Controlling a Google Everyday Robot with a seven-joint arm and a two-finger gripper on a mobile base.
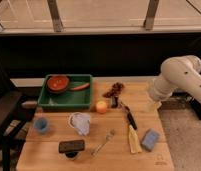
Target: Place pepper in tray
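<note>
approach step: my gripper (154, 105) hangs open and empty at the table (44, 150) edge; next i reach left for the dark red pepper (114, 90) near the tray (64, 105)

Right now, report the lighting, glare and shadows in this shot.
Camera view: the top strip beyond the rail is washed out by bright light; the band under it is near black; the wooden table is evenly lit, shadows soft; the green tray shows no glare; the gripper, at the table's right edge, stands well lit.
</note>
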